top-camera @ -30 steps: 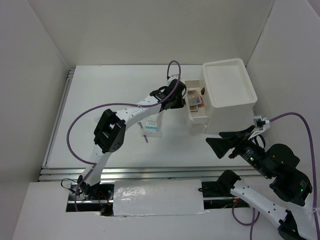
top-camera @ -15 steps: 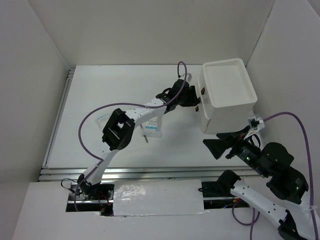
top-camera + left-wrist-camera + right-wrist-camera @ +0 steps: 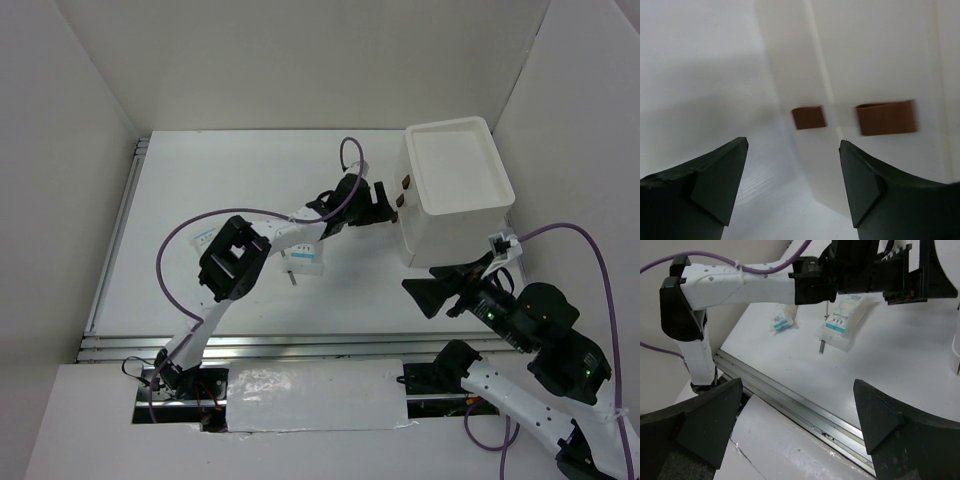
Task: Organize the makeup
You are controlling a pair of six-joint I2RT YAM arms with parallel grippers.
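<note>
1. While the left gripper (image 3: 793, 142) hangs wide open and empty, facing the drawer box (image 3: 455, 185), withdraw toward 9 o'clock.
2. Descend on the packet (image 3: 303, 256) at the gripper's 7 o'clock and pinch its edges.
3. Right gripper (image 3: 797, 384): wide open, empty.

Top: we look down from above the near edge, whole desk (image 3: 200, 180). Left wrist: tight on drawer box (image 3: 875, 55) front. Right wrist: high, faces left edge; shares packet (image 3: 840, 325) with top.
</note>
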